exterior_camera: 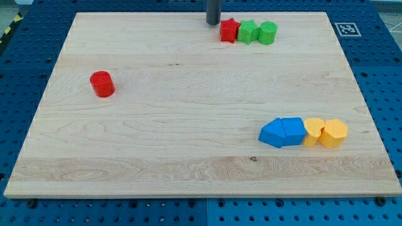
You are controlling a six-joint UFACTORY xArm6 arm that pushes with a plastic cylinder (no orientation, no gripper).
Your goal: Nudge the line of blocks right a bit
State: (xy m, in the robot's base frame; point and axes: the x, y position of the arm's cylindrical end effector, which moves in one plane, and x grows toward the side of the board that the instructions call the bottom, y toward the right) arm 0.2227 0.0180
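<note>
A short line of blocks sits near the view's top: a red star [229, 29], a green star [247, 31] and a green cylinder [268, 32], touching side by side. My tip [213, 23] stands just left of the red star, a small gap apart. A second row lies at the lower right: two blue blocks [272, 133] [293, 131], a yellow block [313, 131] and a yellow hexagon [333, 133], all touching.
A red cylinder [102, 84] stands alone at the view's left. The wooden board [188, 125] lies on a blue perforated table. A fiducial marker [346, 29] sits past the board's top right corner.
</note>
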